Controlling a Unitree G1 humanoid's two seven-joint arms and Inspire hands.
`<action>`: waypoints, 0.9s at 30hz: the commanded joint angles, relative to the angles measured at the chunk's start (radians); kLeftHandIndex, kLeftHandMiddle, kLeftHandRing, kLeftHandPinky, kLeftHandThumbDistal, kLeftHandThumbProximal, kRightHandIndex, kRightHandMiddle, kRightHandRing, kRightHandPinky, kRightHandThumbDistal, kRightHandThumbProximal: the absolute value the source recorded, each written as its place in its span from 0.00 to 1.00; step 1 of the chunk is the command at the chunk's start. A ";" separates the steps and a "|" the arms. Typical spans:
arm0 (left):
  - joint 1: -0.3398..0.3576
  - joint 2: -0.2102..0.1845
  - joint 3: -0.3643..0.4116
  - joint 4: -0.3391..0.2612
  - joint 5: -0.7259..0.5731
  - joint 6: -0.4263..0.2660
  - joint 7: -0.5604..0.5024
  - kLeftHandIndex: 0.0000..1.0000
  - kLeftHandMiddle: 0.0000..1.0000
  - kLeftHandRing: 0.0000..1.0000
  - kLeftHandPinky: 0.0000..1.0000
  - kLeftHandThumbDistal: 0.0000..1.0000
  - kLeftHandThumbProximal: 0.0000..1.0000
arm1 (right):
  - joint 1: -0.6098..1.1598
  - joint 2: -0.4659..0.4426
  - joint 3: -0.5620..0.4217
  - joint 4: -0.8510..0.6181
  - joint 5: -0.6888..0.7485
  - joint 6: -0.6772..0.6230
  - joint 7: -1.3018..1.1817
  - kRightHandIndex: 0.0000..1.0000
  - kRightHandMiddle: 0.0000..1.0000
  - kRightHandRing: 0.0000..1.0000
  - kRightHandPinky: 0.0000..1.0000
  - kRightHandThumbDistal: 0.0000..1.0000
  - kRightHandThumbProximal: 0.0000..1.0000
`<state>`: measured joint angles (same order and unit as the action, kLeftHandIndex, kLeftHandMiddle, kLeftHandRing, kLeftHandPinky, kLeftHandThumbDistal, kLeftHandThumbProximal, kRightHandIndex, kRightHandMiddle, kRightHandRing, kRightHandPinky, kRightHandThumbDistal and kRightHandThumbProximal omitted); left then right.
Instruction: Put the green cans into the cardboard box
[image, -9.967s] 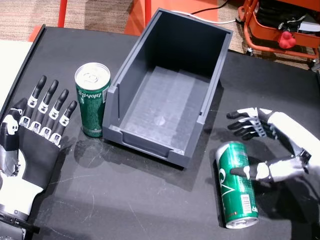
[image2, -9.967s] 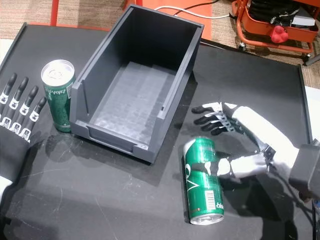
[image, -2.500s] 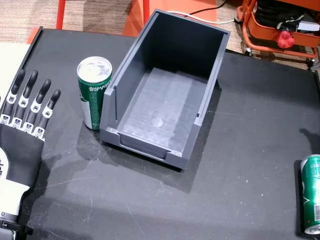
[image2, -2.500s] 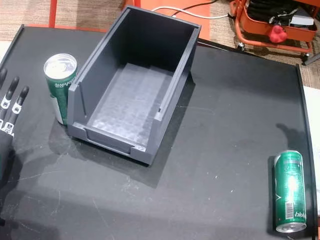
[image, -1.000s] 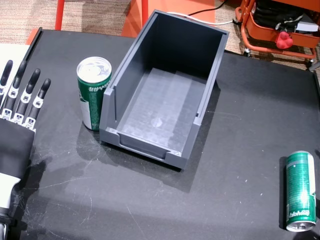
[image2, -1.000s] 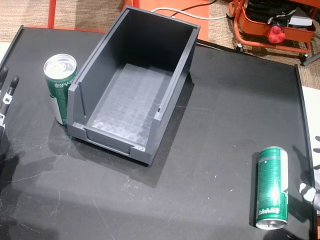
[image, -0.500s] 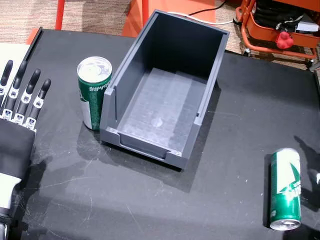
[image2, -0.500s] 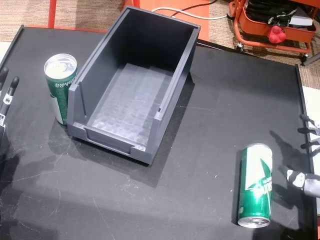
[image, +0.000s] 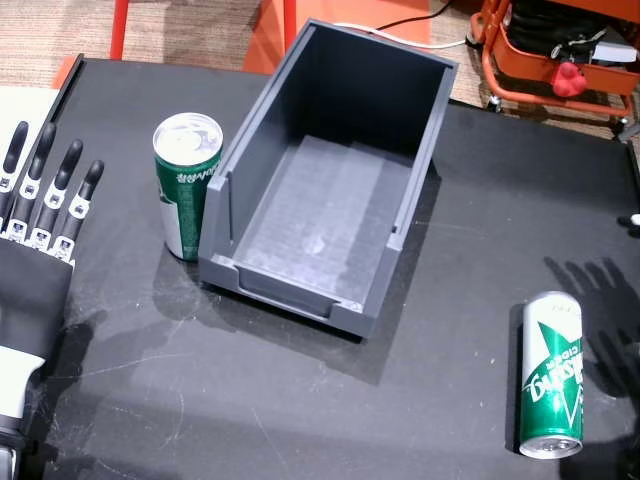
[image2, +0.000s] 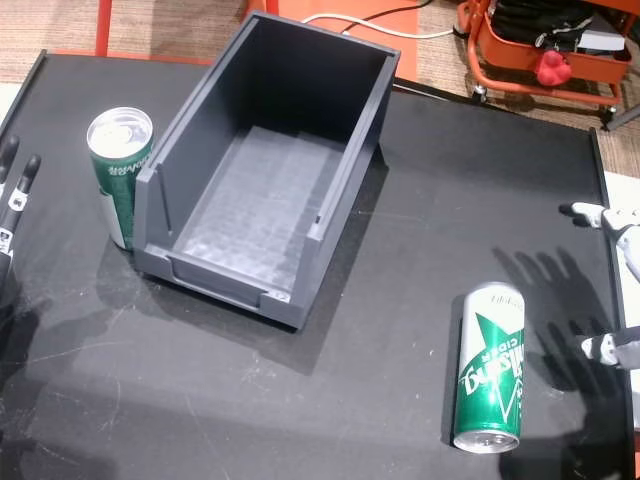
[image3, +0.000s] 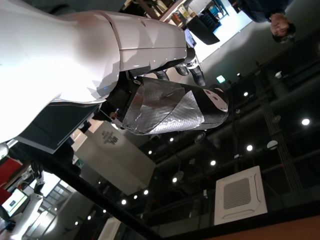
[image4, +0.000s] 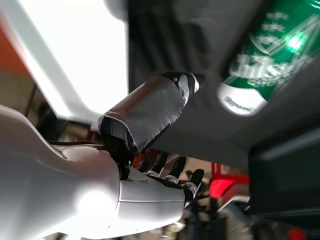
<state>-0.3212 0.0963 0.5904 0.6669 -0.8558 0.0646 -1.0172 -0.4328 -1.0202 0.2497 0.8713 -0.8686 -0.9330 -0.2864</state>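
Observation:
A dark grey open box (image: 330, 170) stands at the middle of the black table, empty; both head views show it (image2: 265, 170). One green can (image: 186, 185) stands upright against the box's left wall. A second green can (image: 551, 375) lies on its side at the front right (image2: 489, 367). My left hand (image: 35, 250) lies flat and open at the table's left edge, a hand's width left of the upright can. My right hand (image2: 612, 218) shows only fingertips at the right edge, open and just right of the lying can without touching it. The right wrist view shows its thumb (image4: 150, 112) near that can (image4: 272, 60).
An orange cart (image: 560, 50) with a red ball (image: 570, 78) stands beyond the table's far right corner. Red frame legs (image: 123, 25) and a cable lie behind the box. The left wrist view shows ceiling and a person (image3: 277, 22).
The lying can has moved left, away from the table's right edge, and now lies slightly turned. My right hand's fingertips have come into view beside it. The left hand has hardly moved.

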 joint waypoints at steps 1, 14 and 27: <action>0.017 -0.014 -0.014 0.001 0.023 -0.027 -0.010 0.96 0.88 0.95 0.85 0.39 0.75 | -0.054 -0.059 0.044 -0.032 -0.067 -0.011 -0.011 0.91 0.82 0.85 0.86 1.00 0.50; 0.013 -0.027 -0.047 0.029 0.052 -0.129 -0.037 0.95 0.88 0.93 0.89 0.41 0.83 | -0.336 -0.071 0.240 -0.073 -0.331 -0.001 -0.125 1.00 0.96 0.94 0.87 1.00 0.54; -0.014 -0.043 -0.048 0.073 0.044 -0.160 -0.064 0.93 0.88 0.92 0.89 0.40 0.83 | -0.502 0.150 0.609 0.005 -0.653 0.117 -0.420 1.00 0.97 0.94 0.98 1.00 0.67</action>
<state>-0.3340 0.0607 0.5425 0.7280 -0.8207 -0.0814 -1.0613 -0.9253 -0.8849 0.8256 0.8606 -1.4991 -0.8327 -0.6677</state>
